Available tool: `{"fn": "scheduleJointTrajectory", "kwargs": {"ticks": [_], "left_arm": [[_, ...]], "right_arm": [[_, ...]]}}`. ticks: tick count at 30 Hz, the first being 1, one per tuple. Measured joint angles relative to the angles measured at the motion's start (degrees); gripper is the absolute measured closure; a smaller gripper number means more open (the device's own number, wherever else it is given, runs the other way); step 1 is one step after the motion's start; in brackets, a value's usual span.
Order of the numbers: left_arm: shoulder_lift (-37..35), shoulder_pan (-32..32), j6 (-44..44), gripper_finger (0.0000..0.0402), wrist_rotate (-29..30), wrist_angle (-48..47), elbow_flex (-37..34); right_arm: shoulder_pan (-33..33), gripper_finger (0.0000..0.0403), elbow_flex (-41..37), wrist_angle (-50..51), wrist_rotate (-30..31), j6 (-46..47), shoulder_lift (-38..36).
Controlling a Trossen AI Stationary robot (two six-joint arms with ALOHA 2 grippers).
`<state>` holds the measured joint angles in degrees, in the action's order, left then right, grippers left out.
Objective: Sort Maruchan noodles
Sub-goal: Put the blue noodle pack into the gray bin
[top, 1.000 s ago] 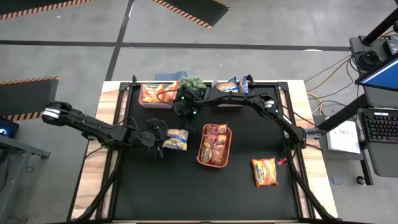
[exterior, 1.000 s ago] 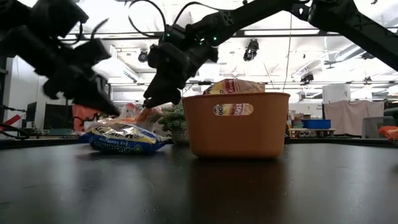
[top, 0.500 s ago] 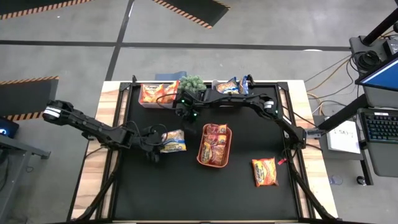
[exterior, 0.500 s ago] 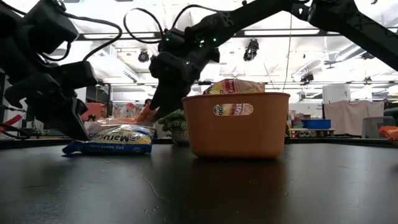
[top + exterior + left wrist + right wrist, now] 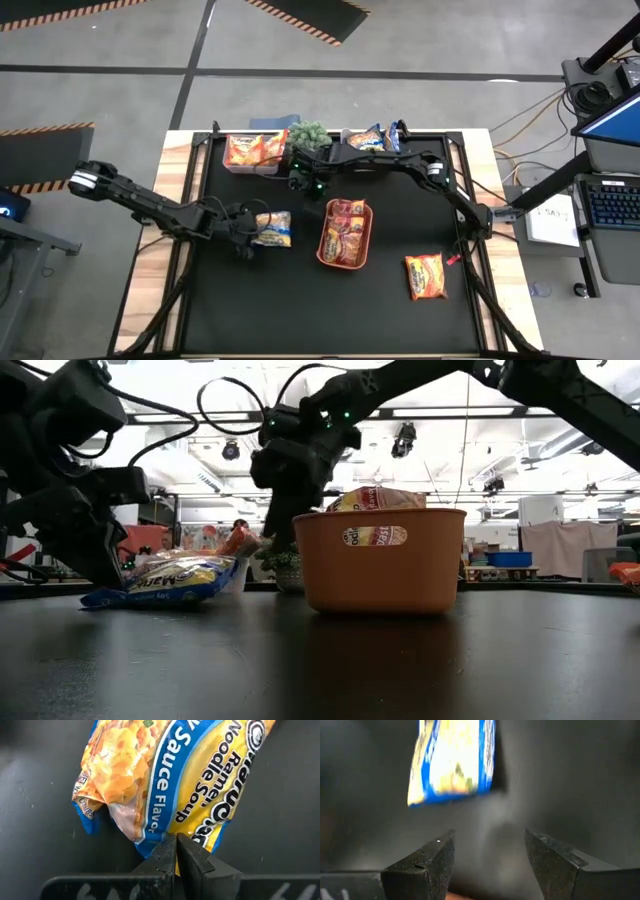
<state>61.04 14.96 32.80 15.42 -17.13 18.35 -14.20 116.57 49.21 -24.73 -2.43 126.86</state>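
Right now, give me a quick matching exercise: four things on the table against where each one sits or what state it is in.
Things:
1. yellow-and-blue packet
2. orange tray
3. loose orange packet
4. right tool

States:
A. open, empty, above the mat's far side
B. alone on the mat's near right
C. pinched by the shut left tool
D. holds dark red packets

Pairs: 1-C, 2-D, 3-B, 4-A
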Motion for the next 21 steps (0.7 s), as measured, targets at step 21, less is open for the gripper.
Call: {"fn": "scheduleJointTrajectory", "kwargs": {"ticks": [21], "left_arm": [[-0.07, 11.00, 3.48, 0.0402, 3.02, -4.32, 10.50]], "right_arm": [[4.60, 0.0179, -7.56, -18.35, 0.39, -1.89, -2.68]]}}
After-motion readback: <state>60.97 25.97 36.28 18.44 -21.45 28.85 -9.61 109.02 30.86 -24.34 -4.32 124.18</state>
